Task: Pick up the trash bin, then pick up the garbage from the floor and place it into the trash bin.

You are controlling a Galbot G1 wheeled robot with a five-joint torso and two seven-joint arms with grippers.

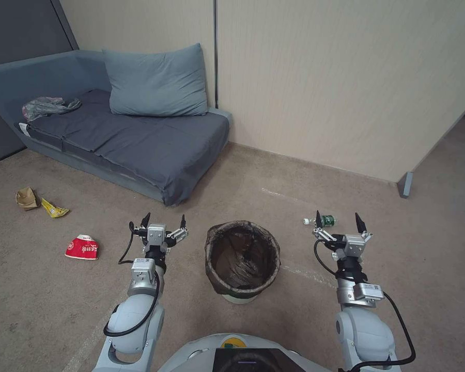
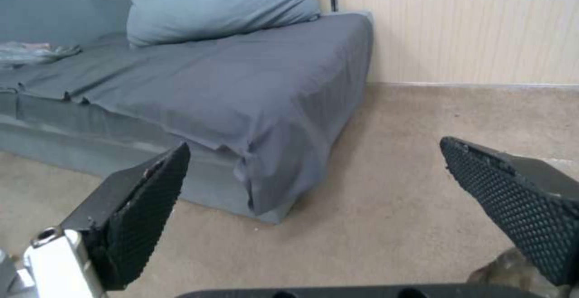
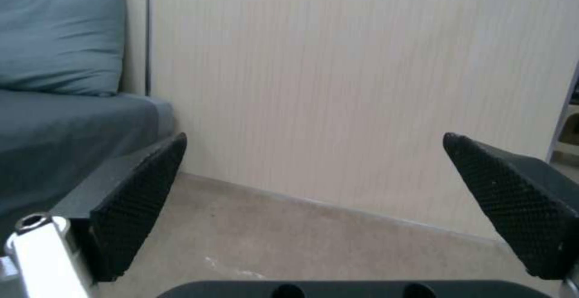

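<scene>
Trash bin (image 1: pixel 242 261): stands upright on the carpet floor (image 1: pixel 294 320) directly ahead of the robot base, between the two arms. Its dark liner is folded over the rim, and the white wall shows at the bottom.

Left gripper (image 1: pixel 164 221): raised just beside the bin on the robot's left. Jaws stand wide apart and hold nothing. In the left wrist view, the gripper (image 2: pixel 314 153) frames bare carpet and the near corner of the sofa (image 2: pixel 199 90), and a small part of the bin liner (image 2: pixel 504 268) shows beside one finger.

Right gripper (image 1: pixel 339 221): raised on the robot's right, somewhat further from the bin. Jaws stand wide apart and hold nothing. In the right wrist view, the gripper (image 3: pixel 314 142) faces the beige wall panel (image 3: pixel 362 85).

Garbage, all on the floor and apart from the bin:
- Clear bottle with green label (image 1: pixel 323 220): lying just beyond the right gripper.
- Red-and-white paper cup (image 1: pixel 82 247): on its side, left of the left gripper.
- Yellow snack wrapper (image 1: pixel 53 208): further left, toward the sofa.
- Tan paper bag (image 1: pixel 27 198): just beside the wrapper.

Sofa (image 1: pixel 124 129): stands against the far wall and carries a blue-grey pillow (image 1: pixel 157 82). A grey translucent plastic bag (image 1: pixel 47 107) lies at its left end.
</scene>
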